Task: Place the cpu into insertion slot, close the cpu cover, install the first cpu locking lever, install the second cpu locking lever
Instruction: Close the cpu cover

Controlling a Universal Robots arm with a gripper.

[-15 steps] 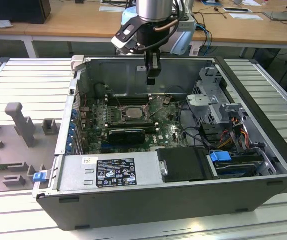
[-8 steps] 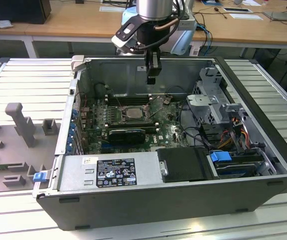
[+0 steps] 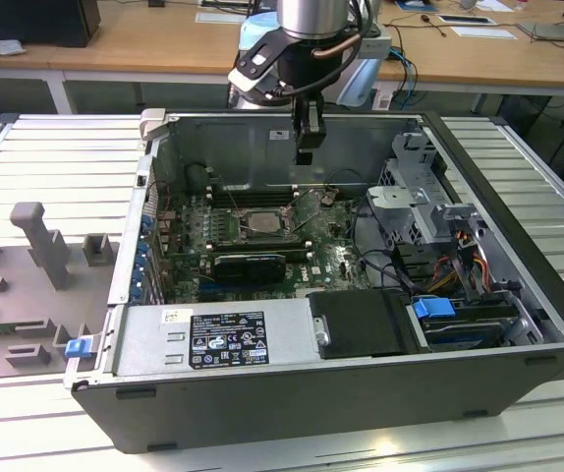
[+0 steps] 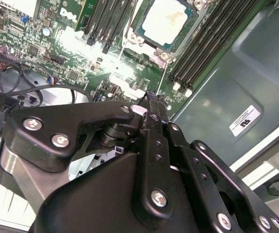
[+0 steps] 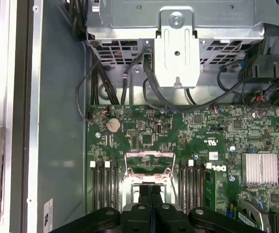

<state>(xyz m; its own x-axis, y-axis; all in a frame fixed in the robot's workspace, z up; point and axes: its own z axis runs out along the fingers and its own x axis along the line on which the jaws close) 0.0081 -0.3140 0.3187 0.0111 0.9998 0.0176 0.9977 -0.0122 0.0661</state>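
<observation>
Gripper (image 3: 306, 155), exterior view: hangs at upper centre of frame, over the back of the open computer case (image 3: 361, 393); fingers together, nothing between them.
cpu (image 3: 261, 222), exterior view: pale square lying in the insertion slot (image 3: 285, 229) at mid-frame on the motherboard (image 3: 339, 258); lower in frame than the gripper, a little to the exterior view's left, well apart from it.
wire lever (image 3: 308, 202), exterior view: tilted up off the slot's edge on the exterior view's right.
table (image 3: 56, 147), exterior view: ribbed metal; the case stands on it.
cpu (image 4: 165, 22), second wrist view: silvery-beige face with a faint stain, seated inside the slot's silver frame (image 4: 144, 42); black memory slots (image 4: 202, 43) run along both sides.
fingers (image 4: 154, 127), second wrist view: closed on each other, tips well short of the slot.
gripper (image 5: 150, 191), first wrist view: fingertips meet, empty; insertion slot (image 5: 149, 167) sits just beyond them, partly hidden.
drive cage (image 5: 178, 19), first wrist view: grey metal, beyond the board's far edge.
heat sink (image 5: 260, 169), first wrist view: finned block on the board, apart from the slot.
</observation>
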